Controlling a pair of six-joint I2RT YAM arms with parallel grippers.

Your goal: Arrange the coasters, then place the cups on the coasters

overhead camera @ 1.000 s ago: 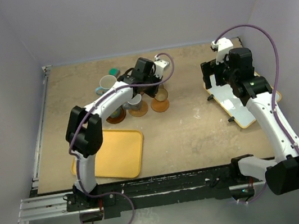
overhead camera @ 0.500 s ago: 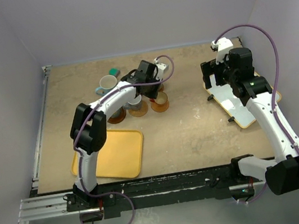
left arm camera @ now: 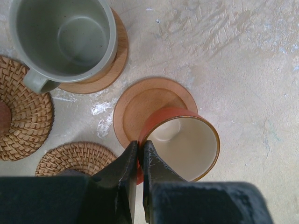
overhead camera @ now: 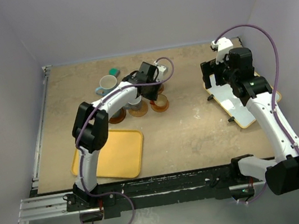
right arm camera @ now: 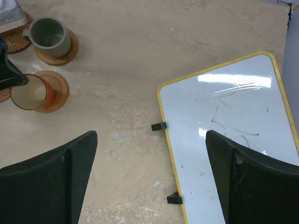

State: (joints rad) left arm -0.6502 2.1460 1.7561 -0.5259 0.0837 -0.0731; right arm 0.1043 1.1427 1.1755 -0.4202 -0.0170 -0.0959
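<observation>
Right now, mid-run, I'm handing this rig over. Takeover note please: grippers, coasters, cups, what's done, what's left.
Left gripper: shut on the small orange cup, by its rim. The cup is tilted over a smooth round wooden coaster, not set flat.
Right gripper: open, empty, above the yellow-framed whiteboard.
Done: grey-green mug stands on a second wooden coaster.
Left: seat the orange cup. One woven wicker coaster holds a grey mug. The light blue mug sits on the table, off any coaster. One other cup on a coaster is visible.
</observation>
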